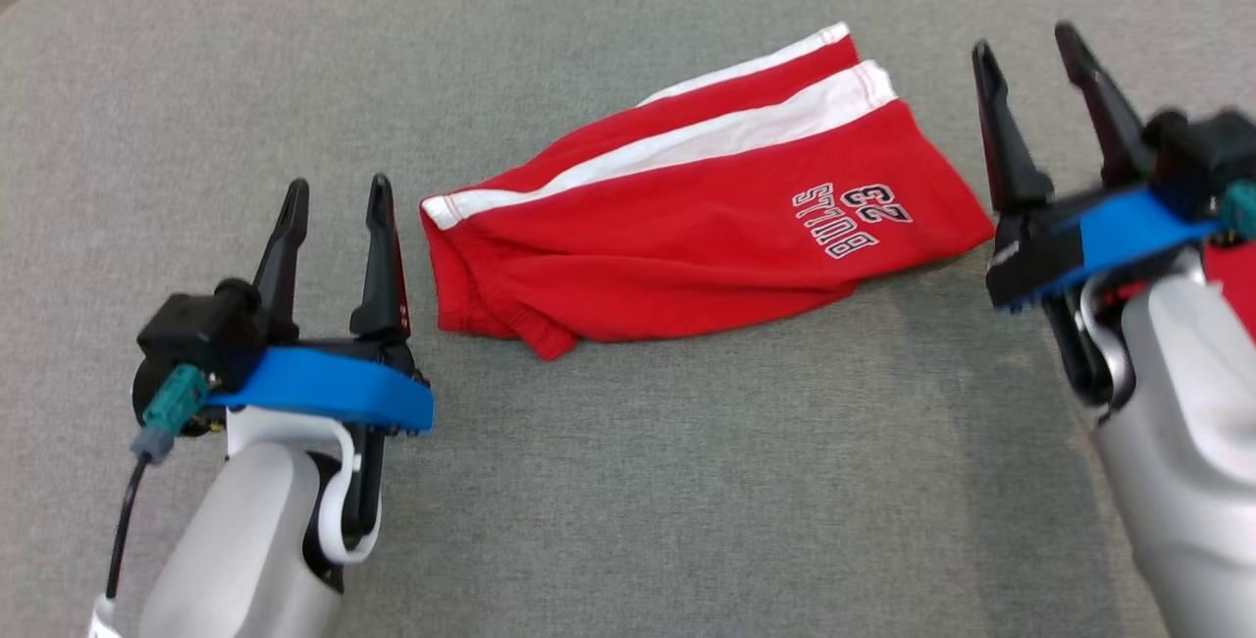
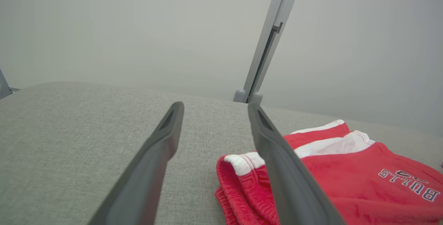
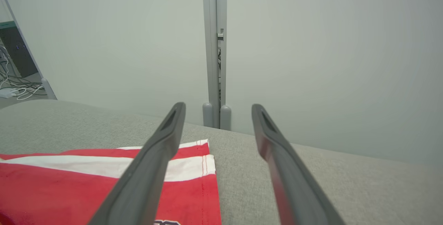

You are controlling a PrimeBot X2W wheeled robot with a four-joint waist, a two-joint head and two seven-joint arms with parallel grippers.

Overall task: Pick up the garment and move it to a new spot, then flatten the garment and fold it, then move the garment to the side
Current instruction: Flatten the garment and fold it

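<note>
Your red shorts [image 1: 706,216] lie folded on the grey table [image 1: 628,481], long axis running from your left gripper [image 1: 338,185], just beside the waistband, to your right gripper [image 1: 1024,41] near the leg hems, both spread wide and empty.

Place: a robot lab or test bay.
Surface: grey fabric-covered table [image 1: 628,481], rounded at its far left corner.
Beyond the far edge: plain pale partition panels [image 3: 311,45] joined by a grey metal post [image 3: 214,62].
Floor past that corner: loose white cables [image 3: 14,86].
</note>
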